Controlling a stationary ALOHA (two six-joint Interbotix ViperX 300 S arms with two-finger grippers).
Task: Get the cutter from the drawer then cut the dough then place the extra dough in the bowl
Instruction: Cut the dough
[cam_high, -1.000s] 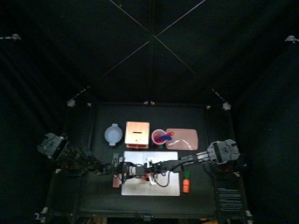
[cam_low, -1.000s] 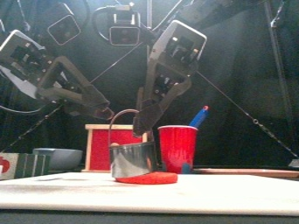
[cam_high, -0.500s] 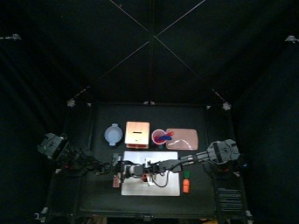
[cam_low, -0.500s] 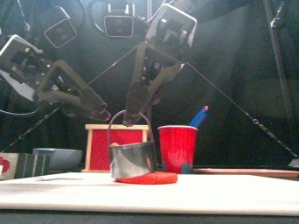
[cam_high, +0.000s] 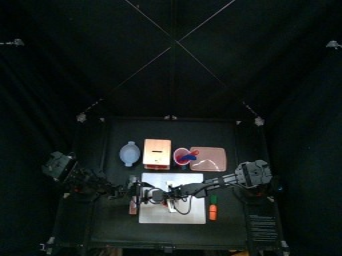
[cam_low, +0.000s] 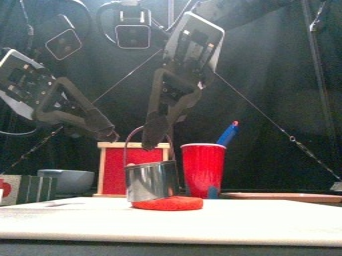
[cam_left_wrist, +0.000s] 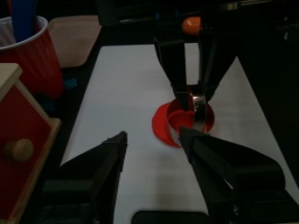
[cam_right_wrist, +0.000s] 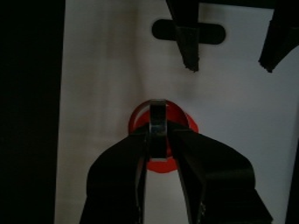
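The right end effector (cam_right_wrist: 156, 129) is closed on the wire handle of the cutter (cam_low: 152, 182), its two jaws pressed together on the thin wire. It reaches down from above. The cutter hangs straight below it, upright, with its metal ring standing on the dough (cam_low: 171, 203). The dough is a flat red piece directly beneath this end effector. It shows around the cutter's rim, most of it on the right and back sides. It lies on the white board (cam_left_wrist: 117, 105), which rests on the counter (cam_high: 100, 135).

The left end effector (cam_left_wrist: 163, 156) is open, its jaws spread wide and gripping nothing. It hovers above the board just to the left of the cutter, apart from it, with its jaws pointing toward the cutter and the dough. The two end effectors are near each other but not touching.

Behind the right end effector, further back on the counter, stands the box (cam_low: 114, 172) with its red front facing the board. The bowl (cam_low: 67, 180) sits to the left of the box, behind the left end effector. To the right of the box is the red cup (cam_low: 203, 168) with a blue knife (cam_low: 229, 131) sticking up out of it, at the left end of the pink tray (cam_high: 219, 157).
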